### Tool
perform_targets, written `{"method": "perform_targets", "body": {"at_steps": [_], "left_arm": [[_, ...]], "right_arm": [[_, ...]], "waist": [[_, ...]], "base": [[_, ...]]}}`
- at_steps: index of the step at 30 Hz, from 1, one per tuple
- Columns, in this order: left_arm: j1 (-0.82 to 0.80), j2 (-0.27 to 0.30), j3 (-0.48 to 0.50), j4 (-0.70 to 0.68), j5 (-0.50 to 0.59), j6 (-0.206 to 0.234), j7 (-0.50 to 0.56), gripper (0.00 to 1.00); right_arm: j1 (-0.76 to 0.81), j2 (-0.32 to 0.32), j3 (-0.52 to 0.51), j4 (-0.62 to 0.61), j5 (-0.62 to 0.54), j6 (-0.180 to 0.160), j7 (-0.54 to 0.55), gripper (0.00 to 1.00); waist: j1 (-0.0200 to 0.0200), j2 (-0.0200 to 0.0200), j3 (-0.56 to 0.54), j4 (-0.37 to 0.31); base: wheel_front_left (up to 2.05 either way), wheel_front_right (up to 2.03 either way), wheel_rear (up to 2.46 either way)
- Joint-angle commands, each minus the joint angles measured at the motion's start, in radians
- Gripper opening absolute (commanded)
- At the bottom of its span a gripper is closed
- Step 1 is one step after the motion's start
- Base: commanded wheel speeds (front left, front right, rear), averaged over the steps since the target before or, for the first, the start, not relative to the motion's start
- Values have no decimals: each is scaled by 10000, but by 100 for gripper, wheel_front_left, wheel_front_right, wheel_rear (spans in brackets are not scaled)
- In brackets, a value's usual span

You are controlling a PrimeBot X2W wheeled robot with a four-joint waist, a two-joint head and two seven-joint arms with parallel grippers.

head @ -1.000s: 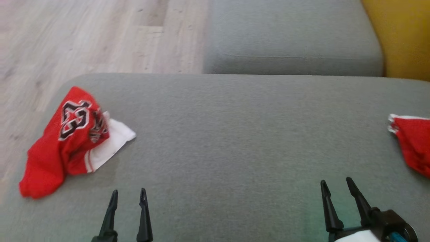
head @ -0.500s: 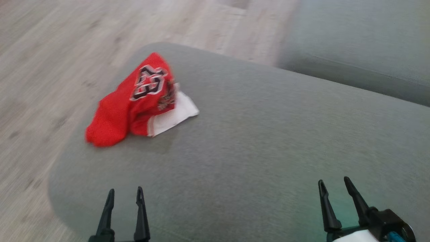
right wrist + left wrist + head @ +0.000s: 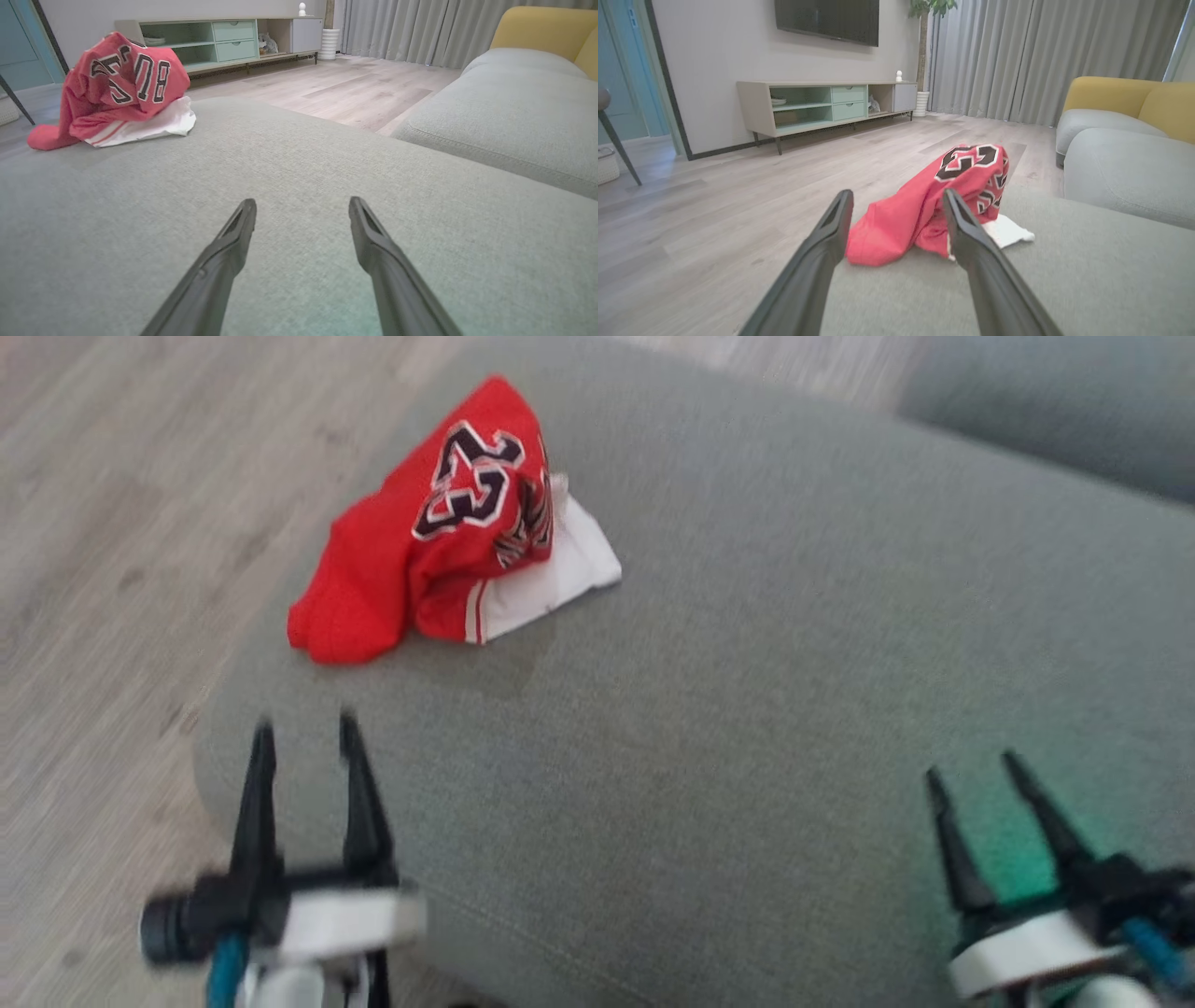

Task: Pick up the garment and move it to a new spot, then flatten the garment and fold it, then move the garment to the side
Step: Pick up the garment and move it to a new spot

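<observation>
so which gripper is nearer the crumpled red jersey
Left. The left gripper is just short of the crumpled red jersey; the right gripper is far across the grey cushion.

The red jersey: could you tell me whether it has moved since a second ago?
No: the red jersey lies by the same corner of the grey cushion; the camera turned.

Bright, even daylight; head view motion-blurred.

Motion blur is softening the left tool point(image 3: 306, 723) in the head view; the bottom edge is cutting off the body of the right tool point(image 3: 973, 766). The crumpled garment point(image 3: 411, 560) is lying folded over its own lettering, hiding part of it.
</observation>
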Motion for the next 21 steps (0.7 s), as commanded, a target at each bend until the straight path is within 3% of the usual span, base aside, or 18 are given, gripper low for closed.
{"method": "perform_targets", "body": {"at_steps": [1, 9, 15, 21], "left_arm": [[-834, 5, 150, -155, -91, 93, -49, 100], [-3406, 5, -357, 1597, -590, 220, -49, 100], [-5399, 5, -192, 4607, -984, 566, -49, 100], [-6937, 23, -140, 8008, -1702, 176, 12, 100]], "right_arm": [[-456, -446, 133, -400, -88, -7, -107, 100], [-946, -1684, -13, -1081, -212, -7, -107, 100], [-1302, -2093, 17, -1630, -220, -7, -107, 100], [-1401, -2049, 77, -1845, -266, -7, -107, 100]], "waist": [[-3, 0, 1150, 7], [-3, 0, 2743, -563], [-3, 0, 3459, -1224], [-3, 0, 3751, -1766]], "base": [[0, 0, 0], [0, 0, 0], [0, 0, 0], [0, 0, 0]]}}
